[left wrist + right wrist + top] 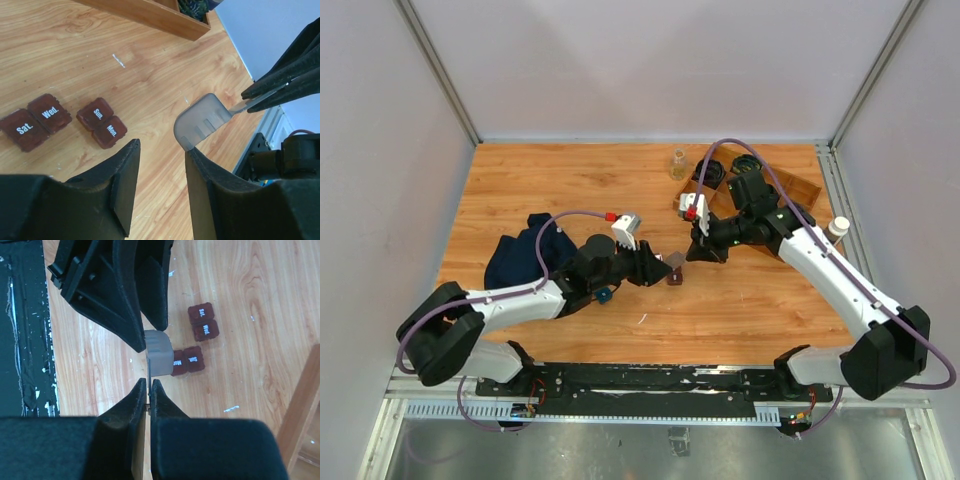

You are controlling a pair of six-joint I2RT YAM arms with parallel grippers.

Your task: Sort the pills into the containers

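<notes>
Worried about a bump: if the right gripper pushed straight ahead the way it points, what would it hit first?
The right gripper would meet the grey pill box first; it pinches that box's thin flap. The left gripper looks just beyond.

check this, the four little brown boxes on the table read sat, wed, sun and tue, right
Three labels are right; the fourth reads Mon., not Tue. The left wrist view shows the Sat. box and Wed. box together, and the Sun. box and Mon. box paired beside them.
</notes>
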